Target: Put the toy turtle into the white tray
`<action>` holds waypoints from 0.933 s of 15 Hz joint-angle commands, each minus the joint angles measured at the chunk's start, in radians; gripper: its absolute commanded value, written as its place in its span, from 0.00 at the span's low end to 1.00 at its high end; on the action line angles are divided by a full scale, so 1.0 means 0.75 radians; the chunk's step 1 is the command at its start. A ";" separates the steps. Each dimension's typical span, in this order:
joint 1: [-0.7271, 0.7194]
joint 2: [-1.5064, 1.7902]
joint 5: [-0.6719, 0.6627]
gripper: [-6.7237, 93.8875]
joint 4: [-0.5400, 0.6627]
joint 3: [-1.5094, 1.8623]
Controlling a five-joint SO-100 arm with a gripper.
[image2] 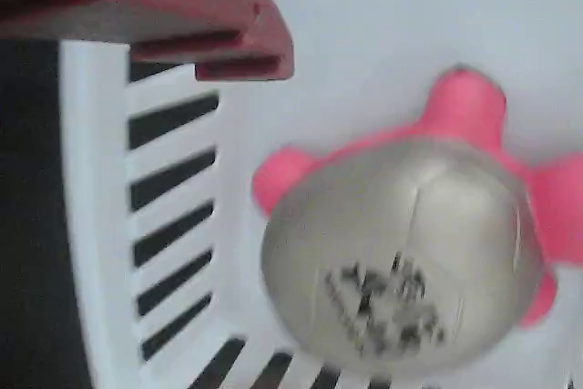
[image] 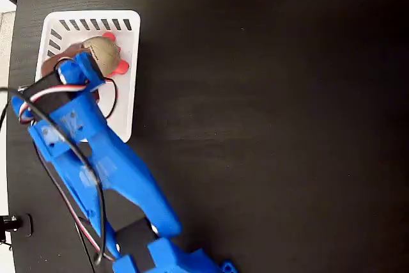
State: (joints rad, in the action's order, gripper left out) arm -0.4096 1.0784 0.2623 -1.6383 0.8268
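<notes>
One squishy red-limbed toy turtle (image2: 401, 252) with a grey-gold shell lies inside one slotted white plastic tray (image: 124, 103); blue gripper (image: 80, 68) above, opening unclear.

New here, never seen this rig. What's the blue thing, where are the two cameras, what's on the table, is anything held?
The blue thing is a small robot arm on a black table. One picture looks straight down from a fixed camera; the other comes from a camera on the arm's wrist. A rectangular white plastic tray with slanted rim slots sits at the upper left of the fixed view. Inside it lies a squishy toy turtle, red limbs, grey-gold shell. A reddish gripper finger hangs above, apart from it; nothing appears held.
</notes>
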 commanded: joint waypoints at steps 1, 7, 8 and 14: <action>-0.035 0.241 0.051 0.04 -0.010 -0.020; -0.033 0.767 0.035 0.04 0.387 0.522; -0.029 0.896 0.029 0.04 0.479 0.671; 0.149 1.628 -0.090 0.04 0.890 1.749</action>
State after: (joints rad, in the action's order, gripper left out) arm -0.3237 2.1261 0.2148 -1.0431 1.9727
